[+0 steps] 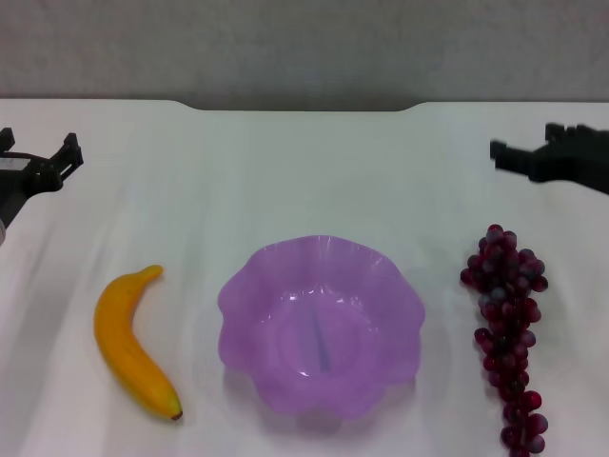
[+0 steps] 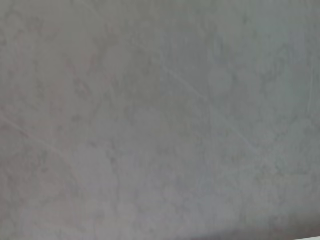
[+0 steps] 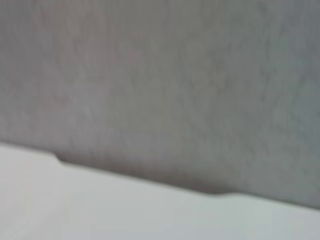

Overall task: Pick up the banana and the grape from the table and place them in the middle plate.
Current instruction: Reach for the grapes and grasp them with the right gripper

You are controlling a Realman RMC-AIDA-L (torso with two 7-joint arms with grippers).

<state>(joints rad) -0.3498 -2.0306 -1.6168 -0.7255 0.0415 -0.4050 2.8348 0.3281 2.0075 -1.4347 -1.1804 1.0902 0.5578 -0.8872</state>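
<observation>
In the head view the banana [image 1: 131, 345] lies on the white table [image 1: 285, 171] at the front left, dark tip toward me. The grape [image 1: 508, 328] bunch lies at the front right, stretched toward the near edge. The middle plate [image 1: 249, 286], light purple with a wavy rim, sits empty between them. My left gripper [image 1: 40, 141] hovers open at the far left, behind the banana. My right gripper [image 1: 523, 140] hovers open at the far right, behind the grape. Both are empty. Neither wrist view shows any of the fruit or the plate.
The table's dark notched far edge [image 1: 300, 105] runs in front of a grey wall [image 1: 304, 48]. The left wrist view shows only the grey wall [image 2: 160, 120]. The right wrist view shows the wall and the table's far edge [image 3: 150, 210].
</observation>
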